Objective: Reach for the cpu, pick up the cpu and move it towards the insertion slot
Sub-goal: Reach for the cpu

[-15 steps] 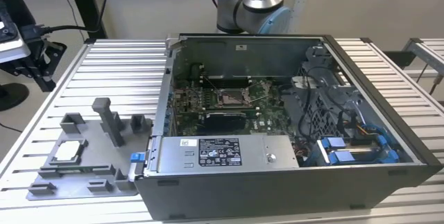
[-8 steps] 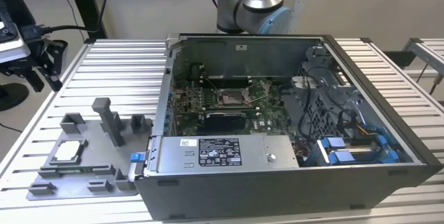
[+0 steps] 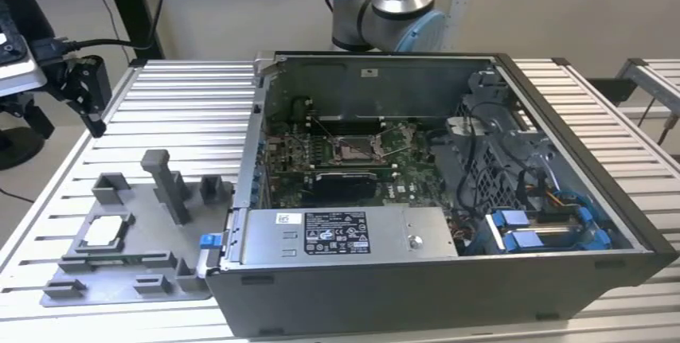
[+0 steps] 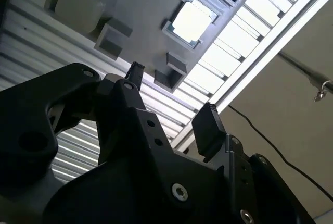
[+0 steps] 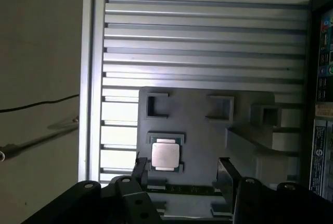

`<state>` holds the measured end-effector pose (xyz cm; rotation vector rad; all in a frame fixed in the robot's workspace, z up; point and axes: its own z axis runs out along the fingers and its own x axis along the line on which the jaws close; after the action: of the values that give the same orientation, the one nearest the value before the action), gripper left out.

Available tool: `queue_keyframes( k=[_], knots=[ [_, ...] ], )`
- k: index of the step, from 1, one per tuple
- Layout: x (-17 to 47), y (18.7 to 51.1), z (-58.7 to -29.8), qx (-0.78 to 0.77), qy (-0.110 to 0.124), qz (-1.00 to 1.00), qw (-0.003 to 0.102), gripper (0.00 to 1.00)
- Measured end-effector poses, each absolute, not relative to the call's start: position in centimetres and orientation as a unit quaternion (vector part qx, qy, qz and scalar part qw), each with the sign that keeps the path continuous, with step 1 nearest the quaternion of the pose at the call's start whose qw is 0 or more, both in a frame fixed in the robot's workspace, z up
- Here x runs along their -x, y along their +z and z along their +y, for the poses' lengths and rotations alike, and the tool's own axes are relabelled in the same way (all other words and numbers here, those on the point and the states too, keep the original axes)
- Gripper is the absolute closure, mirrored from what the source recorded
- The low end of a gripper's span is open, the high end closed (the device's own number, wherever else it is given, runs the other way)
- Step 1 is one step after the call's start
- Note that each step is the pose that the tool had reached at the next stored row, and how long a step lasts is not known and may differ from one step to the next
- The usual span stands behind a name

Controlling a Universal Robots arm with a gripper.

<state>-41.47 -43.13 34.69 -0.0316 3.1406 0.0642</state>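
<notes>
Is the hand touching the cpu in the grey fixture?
Apart. In the exterior view the hand hangs above the table, with open space between it and the cpu lying in the grey fixture.

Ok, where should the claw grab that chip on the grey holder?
Probably by two opposite thin edges, coming straight down from above. The chip lies flat, face up, in a square recess of the grey holder, so its broad face offers nothing to pinch.
</notes>
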Motion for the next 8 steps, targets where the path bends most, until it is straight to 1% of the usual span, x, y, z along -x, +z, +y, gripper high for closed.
queue_keyframes(
  k=[8],
  knots=[
    [42.05, 34.02, -43.12, 0.01, 0.02, 1.0, 0.0, 0.0]
  ],
)
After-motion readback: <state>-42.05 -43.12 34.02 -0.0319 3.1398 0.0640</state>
